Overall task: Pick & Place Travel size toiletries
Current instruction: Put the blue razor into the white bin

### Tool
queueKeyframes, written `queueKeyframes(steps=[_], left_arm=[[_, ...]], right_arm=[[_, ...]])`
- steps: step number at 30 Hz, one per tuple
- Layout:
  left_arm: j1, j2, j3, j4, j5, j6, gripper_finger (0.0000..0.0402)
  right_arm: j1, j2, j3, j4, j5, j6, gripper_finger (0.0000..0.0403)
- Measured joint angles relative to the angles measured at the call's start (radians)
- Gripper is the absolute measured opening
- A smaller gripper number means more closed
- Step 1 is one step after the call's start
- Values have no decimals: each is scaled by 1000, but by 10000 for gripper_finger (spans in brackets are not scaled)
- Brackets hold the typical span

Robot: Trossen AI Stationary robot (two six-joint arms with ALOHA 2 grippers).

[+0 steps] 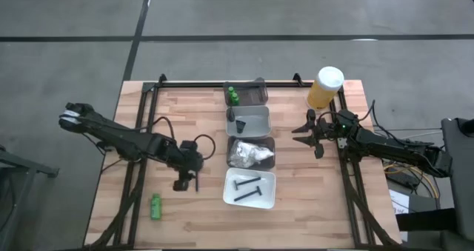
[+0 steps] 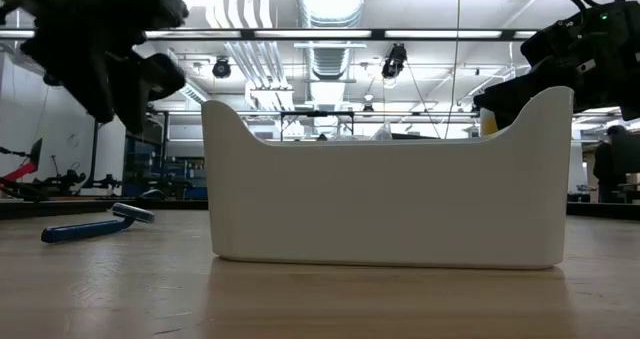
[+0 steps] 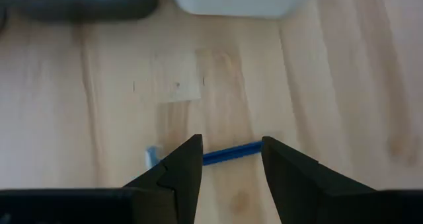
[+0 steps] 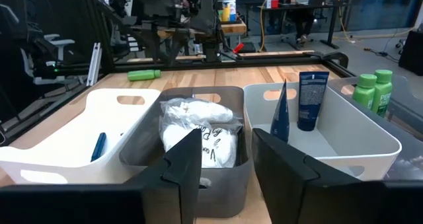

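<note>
Razor [image 3: 230,152], slim blue stick, pale head

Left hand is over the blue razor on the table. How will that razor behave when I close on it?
The blue razor looks slim and rigid, so it likely won't flex. It lies flat on bare wood crosswise between the left hand's open fingers, with its head out past the left finger. It seems light and may skid or pivot.

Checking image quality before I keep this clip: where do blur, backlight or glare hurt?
Low view: bright ceiling lights leave both arms as dark silhouettes; the white tray fills the frame, the blue razor is readable. Left wrist view: soft throughout, razor blurred between open fingers. Right wrist view: packets and tubes sharp.
</note>
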Motion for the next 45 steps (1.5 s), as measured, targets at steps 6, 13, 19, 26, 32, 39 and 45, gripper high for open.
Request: queueKeyframes(steps=[6,13,19,26,32,39,45], left_arm=[[-7,0,-14,1,-55,359,158],[-11,0,-21,0,-188,785,158],[-11,0,-21,2,-192,977,158],[-11,0,-23,-13,-62,1115,158],[-11,0,-62,-3,39,1220,158],[-11,3,-158,117,45,1361,161],[-11,29,-176,167,64,1387,161]], right_arm=[[0,0,0,0,0,0,145],[0,0,0,0,0,0,158],[0,0,0,0,0,0,170],[0,0,0,0,0,0,184],[0,0,0,0,0,0,193],[0,0,0,0,0,0,198],[0,0,0,0,0,0,183]])
